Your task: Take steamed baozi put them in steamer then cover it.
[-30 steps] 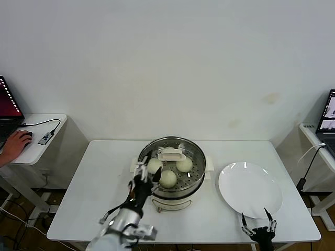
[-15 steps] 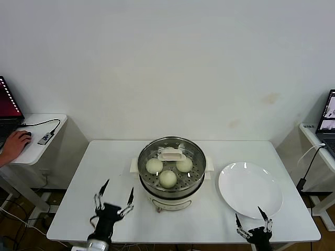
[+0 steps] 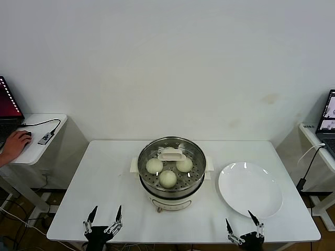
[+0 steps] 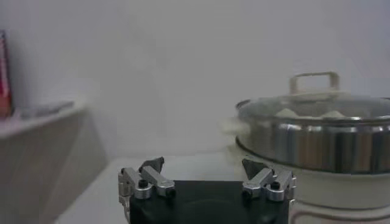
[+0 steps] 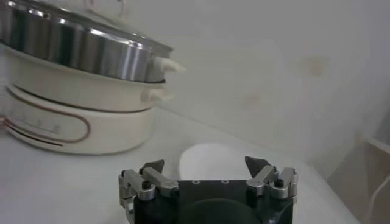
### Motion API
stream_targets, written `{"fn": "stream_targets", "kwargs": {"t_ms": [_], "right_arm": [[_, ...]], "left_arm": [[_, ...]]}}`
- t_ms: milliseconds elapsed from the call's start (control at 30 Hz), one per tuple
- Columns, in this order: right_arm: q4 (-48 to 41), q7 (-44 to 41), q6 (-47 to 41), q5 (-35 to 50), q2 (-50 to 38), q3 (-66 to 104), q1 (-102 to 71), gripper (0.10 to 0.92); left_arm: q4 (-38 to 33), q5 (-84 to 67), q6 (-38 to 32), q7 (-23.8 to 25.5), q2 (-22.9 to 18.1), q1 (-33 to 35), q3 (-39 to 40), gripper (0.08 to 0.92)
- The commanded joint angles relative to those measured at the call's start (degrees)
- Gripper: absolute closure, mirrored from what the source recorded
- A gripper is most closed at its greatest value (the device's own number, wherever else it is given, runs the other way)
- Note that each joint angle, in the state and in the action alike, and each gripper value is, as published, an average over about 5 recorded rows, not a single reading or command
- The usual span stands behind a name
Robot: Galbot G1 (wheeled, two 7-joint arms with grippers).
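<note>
The steel steamer (image 3: 194, 187) stands at the middle of the white table with the clear glass cover (image 3: 172, 153) on it. Three cream-white baozi (image 3: 167, 178) show through the lid; a fourth is hidden under the lid's handle. The steamer also shows in the left wrist view (image 4: 317, 137) and the right wrist view (image 5: 79, 42). My left gripper (image 3: 104, 219) is open and empty at the table's front edge, left of the steamer. My right gripper (image 3: 243, 227) is open and empty at the front edge, below the plate.
An empty flat white plate (image 3: 249, 189) lies right of the steamer, also in the right wrist view (image 5: 210, 161). A side desk (image 3: 36, 137) with a person's hand on a mouse stands far left. A laptop (image 3: 328, 121) sits far right.
My left gripper has drawn back from the steamer's rim to the table's front edge, open and empty. My right gripper has risen a little at the front edge.
</note>
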Motion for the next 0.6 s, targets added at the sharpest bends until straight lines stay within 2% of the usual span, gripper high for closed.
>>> {"fn": "stream_targets", "kwargs": {"t_ms": [33,600], "right_arm": [[5.8,-1.4,-5.6,11.3,-2.6,-3.8,-3.2,0.203],[7.4,1.4,-9.4,12.0,-3.2,-1.3,-3.1,0.203]], "left_arm": [[1.2,-6.3,-1.4,1.3,-0.2,2.8,-1.3,0.177],[2.6,-5.2,0.9,1.3,0.0,2.1,-1.2,0.177]]}}
